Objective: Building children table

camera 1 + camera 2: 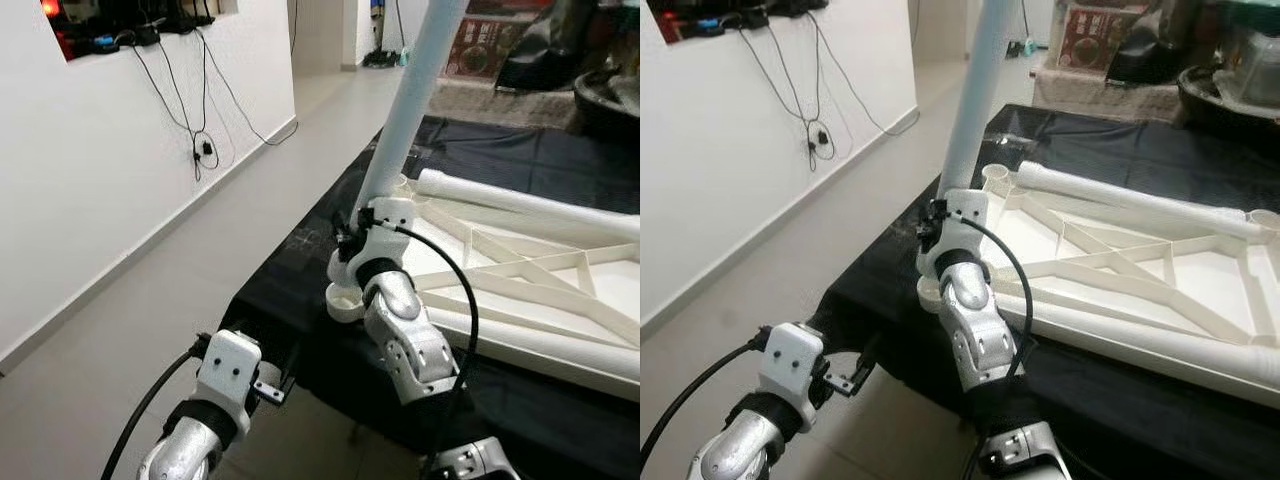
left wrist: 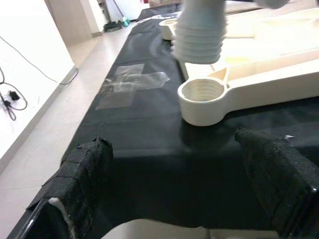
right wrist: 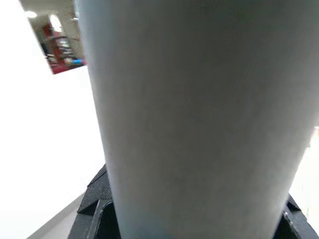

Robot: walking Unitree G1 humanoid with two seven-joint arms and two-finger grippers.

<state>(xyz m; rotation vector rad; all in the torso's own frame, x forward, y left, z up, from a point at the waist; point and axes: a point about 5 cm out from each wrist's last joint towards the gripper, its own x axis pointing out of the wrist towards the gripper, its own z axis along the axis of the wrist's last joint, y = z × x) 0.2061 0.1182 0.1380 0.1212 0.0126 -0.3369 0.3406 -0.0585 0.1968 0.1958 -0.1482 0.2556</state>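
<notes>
Left wrist view shows the table leg's (image 2: 200, 35) threaded end hovering just above the corner socket (image 2: 202, 97) of the upturned white tabletop (image 1: 540, 280), at the black-covered surface's (image 1: 290, 270) near edge. The right gripper (image 1: 365, 225) clamps the leg; the left gripper (image 2: 184, 184) hangs wide, empty. A tilted leg could cross-thread. The socket holds nothing yet.

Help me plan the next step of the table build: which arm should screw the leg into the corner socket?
Right. The right gripper already clamps the table leg, threaded end just above the corner socket. The left gripper hangs open and empty beside the table edge.
</notes>
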